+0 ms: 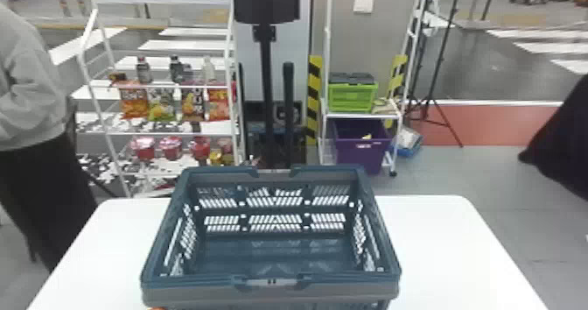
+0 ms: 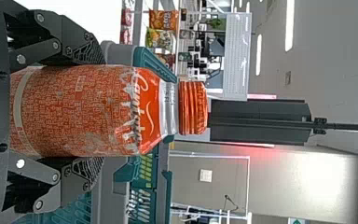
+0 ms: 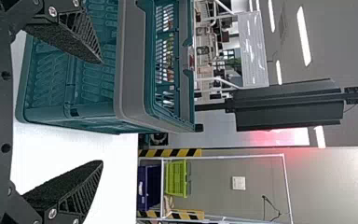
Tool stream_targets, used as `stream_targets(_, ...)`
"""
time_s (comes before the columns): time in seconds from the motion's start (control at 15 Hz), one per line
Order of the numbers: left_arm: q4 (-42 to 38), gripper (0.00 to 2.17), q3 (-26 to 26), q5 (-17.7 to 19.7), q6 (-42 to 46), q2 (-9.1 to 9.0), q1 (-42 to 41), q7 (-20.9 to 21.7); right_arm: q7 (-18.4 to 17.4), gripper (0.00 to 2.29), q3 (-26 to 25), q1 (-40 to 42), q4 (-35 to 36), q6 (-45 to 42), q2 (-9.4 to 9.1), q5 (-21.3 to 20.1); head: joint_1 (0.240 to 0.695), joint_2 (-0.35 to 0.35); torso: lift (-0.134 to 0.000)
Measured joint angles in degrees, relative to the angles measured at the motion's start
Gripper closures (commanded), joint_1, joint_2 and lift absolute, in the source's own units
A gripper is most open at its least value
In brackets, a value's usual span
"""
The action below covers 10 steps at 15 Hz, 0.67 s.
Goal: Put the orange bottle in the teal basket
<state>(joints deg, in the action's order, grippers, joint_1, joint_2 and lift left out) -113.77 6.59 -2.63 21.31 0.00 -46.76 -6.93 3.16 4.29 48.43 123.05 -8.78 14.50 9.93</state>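
Fingers: L gripper (image 2: 93, 110) tight on orange bottle (image 2: 116, 109); R gripper (image 3: 101, 112) spread, empty. Prob. lift step; nxt, over teal basket (image 1: 197, 292).

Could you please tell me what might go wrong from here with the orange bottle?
The orange bottle is gripped by the left gripper in front of the basket, so its base could catch on the near rim if not lifted enough. Let go too high, it might topple on the wide basket floor. The open right gripper might nudge the basket if driven forward.
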Motion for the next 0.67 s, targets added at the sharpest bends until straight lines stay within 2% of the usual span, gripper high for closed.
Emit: stream_targets(0.67,-0.25,0.55,0.0,0.08,0.0,0.0,0.02,0.07,0.01,0.13,-0.02,0.0,-0.07,-0.01,-0.12,0.0,0.499,0.0,0.0)
